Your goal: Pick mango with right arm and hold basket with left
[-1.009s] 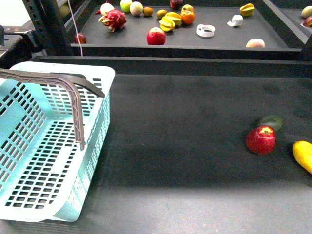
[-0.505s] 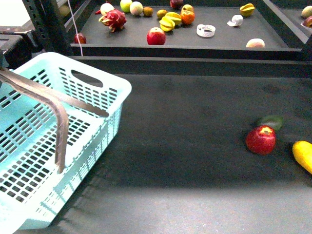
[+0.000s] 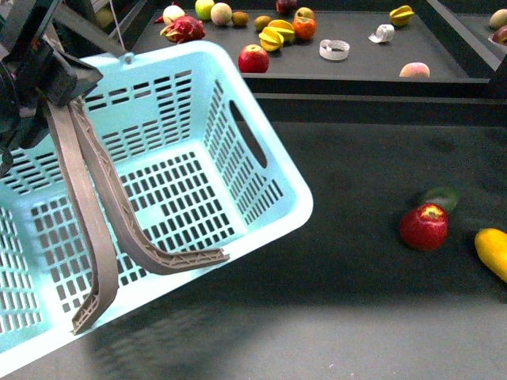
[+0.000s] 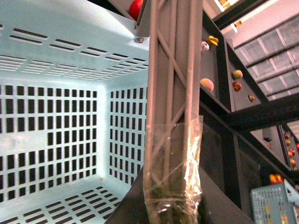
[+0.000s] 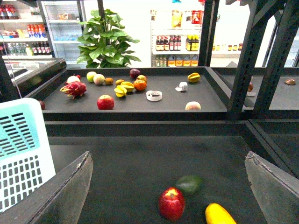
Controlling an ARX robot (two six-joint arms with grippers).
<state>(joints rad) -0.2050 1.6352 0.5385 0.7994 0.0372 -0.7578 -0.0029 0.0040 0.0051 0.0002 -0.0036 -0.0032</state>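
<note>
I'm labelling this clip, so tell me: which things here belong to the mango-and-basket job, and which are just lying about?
Belongs to the job: mango; basket, its handles held in the left hand.

Just lying about: red apple; dark green fruit behind it; dragon fruit, starfruit and tape roll on the far shelf.

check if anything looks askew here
The basket hangs steeply tilted from its handles, clamped in the left end effector, instead of sitting flat on the table. It is empty; nothing spilled.
</note>
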